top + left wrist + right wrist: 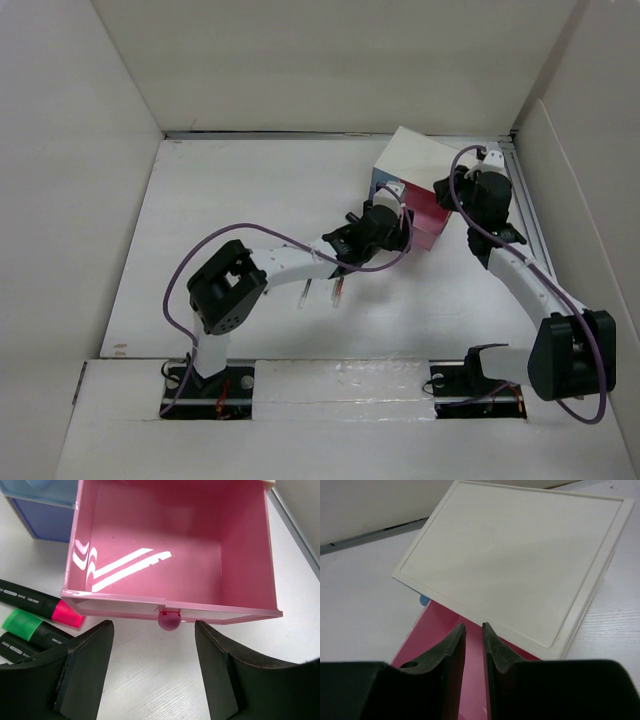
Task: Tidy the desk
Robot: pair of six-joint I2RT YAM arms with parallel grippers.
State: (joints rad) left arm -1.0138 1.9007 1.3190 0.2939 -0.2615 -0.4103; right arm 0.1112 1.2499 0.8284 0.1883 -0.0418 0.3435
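Observation:
The white desk [250, 200] holds a small white drawer box [420, 160] at the back right. Its pink drawer [170, 545] is pulled out and looks empty. My left gripper [153, 626] is open wide just in front of the drawer's round pink knob [169, 620], without touching it. My right gripper [474, 627] hovers over the pink drawer [470, 680] by the box's white top [520, 565], its jaws a narrow gap apart with nothing between them. In the top view the left gripper [392, 212] and right gripper [447, 193] flank the box.
A black marker with a pink cap [35, 604] and one with a green cap [30, 629] lie left of the drawer. A blue drawer [45, 522] sits beside the pink one. Two pens [318, 292] lie under the left arm. White walls enclose the desk.

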